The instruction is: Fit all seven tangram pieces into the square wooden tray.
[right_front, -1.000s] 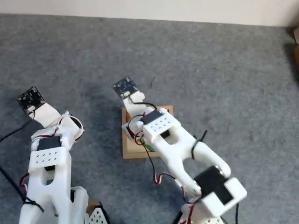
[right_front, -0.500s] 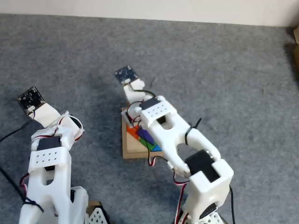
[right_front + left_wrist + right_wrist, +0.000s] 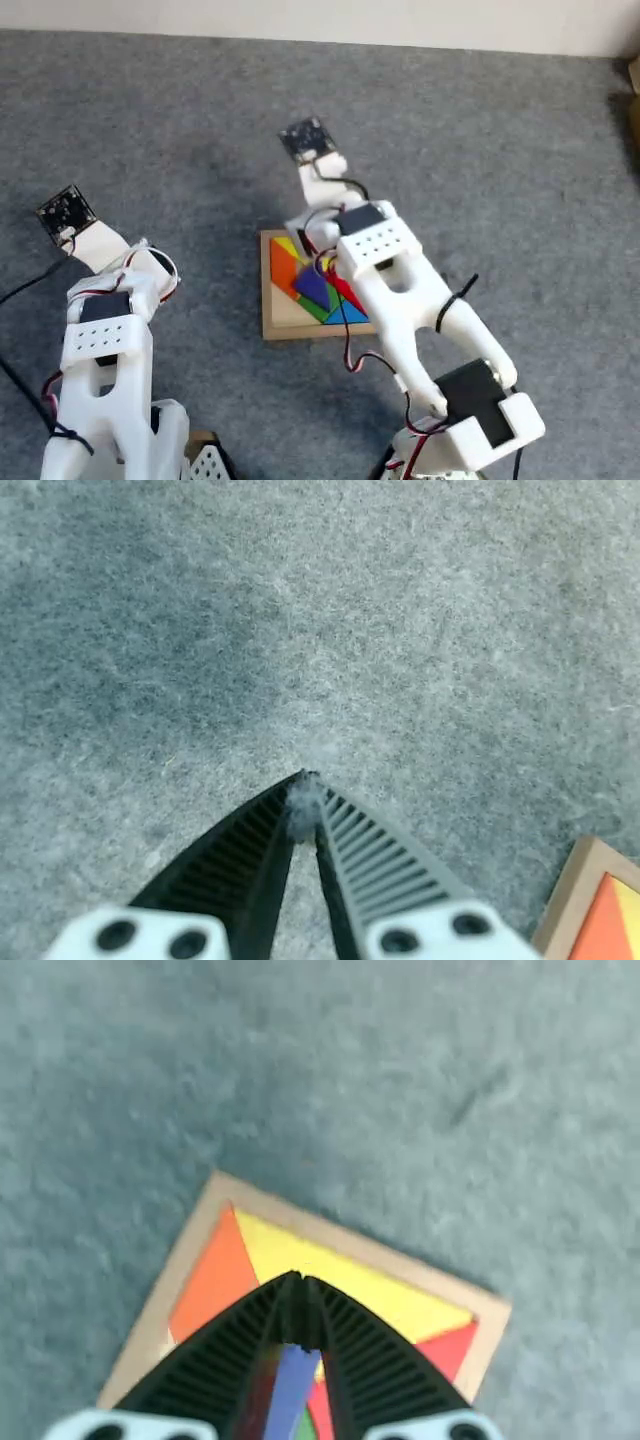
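Since the right gripper [image 3: 297, 1288] hangs pressed together over the tray [image 3: 267, 300], I'd nudge the purple piece [image 3: 312, 286] gently so all 7 sit flush; the left gripper [image 3: 305, 792], also pressed together, rests aside.

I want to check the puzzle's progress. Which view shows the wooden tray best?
The high view: the wooden tray lies with two rims and several coloured pieces showing, the right arm covering one side. The right wrist view has it behind the shut right gripper; the left wrist view catches one corner.
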